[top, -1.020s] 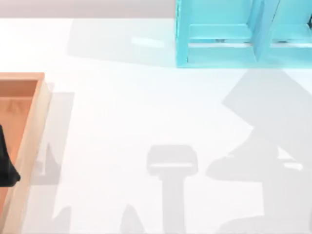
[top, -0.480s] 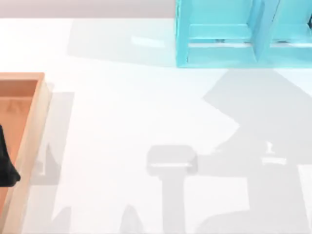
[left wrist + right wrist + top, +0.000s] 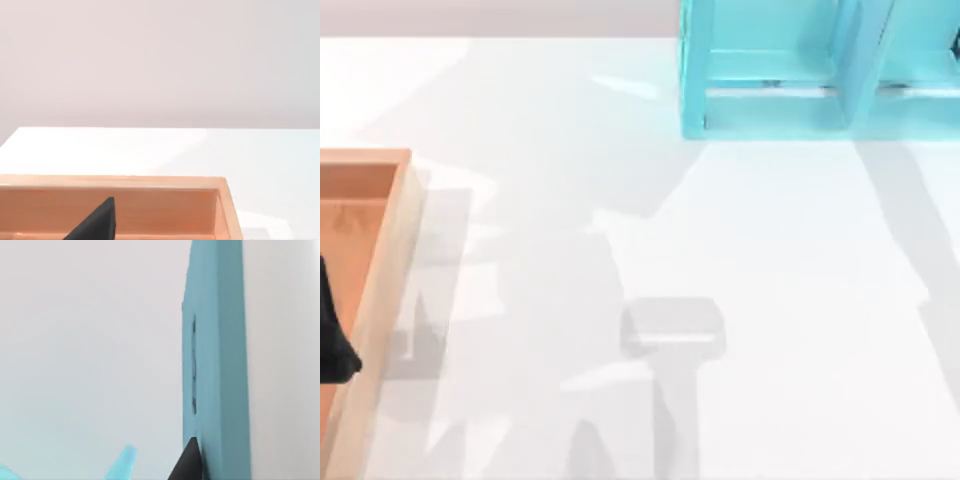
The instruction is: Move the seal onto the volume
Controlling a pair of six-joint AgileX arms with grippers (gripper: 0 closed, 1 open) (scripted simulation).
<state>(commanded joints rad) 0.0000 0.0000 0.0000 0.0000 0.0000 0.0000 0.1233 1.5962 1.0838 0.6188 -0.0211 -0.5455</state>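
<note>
The seal and the volume are out of view. A black part of my left gripper point(image 3: 332, 340) sits at the table's left edge, over the inside of an open wooden box point(image 3: 390, 290). The left wrist view shows the same black part point(image 3: 97, 224) in front of the box's far wall point(image 3: 165, 200). A black tip of my right gripper point(image 3: 188, 461) lies close against the side of a light-cyan shelf unit point(image 3: 216, 355).
The light-cyan shelf unit point(image 3: 770, 110) stands at the back right of the white table. The wooden box takes up the left edge. Arm shadows lie across the middle of the table.
The large arm shadow on the table's right side has swept away toward the left and middle. The black part of my left gripper over the box has stayed put.
</note>
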